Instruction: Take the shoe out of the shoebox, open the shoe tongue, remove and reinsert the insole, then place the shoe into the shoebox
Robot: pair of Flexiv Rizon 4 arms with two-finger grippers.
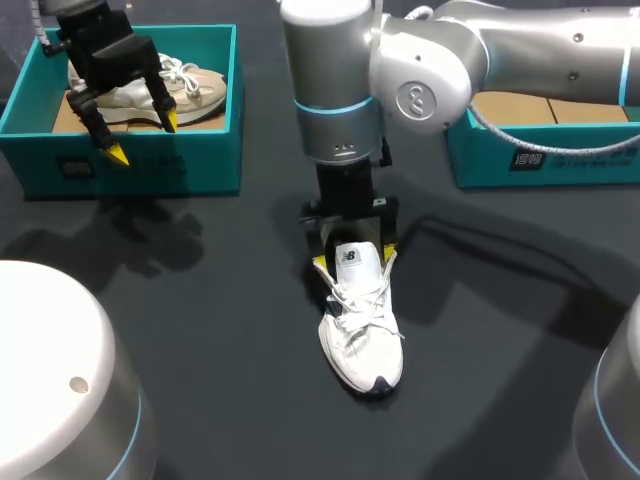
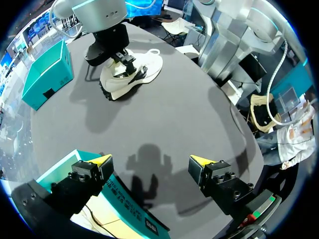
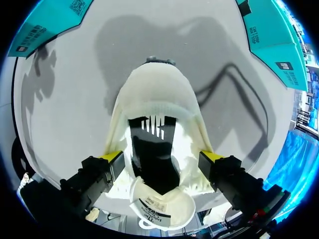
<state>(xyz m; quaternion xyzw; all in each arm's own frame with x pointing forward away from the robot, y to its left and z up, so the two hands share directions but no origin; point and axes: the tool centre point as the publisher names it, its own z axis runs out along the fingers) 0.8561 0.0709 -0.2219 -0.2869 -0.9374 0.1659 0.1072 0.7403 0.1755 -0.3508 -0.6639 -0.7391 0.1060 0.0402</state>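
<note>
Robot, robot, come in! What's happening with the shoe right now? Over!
Left gripper open over left shoebox, beige shoe inside. Right gripper shut on white shoe, out on the table. Right shoebox sits apart. Over.

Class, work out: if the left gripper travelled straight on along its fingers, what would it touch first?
Probably the dark grey table, just outside the teal cardboard shoebox; one finger of the left gripper might clip that box's rim. Depth is unclear.

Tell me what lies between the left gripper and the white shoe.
Only bare dark table, past the teal shoebox wall beneath the left gripper; the left wrist view shows it.
</note>
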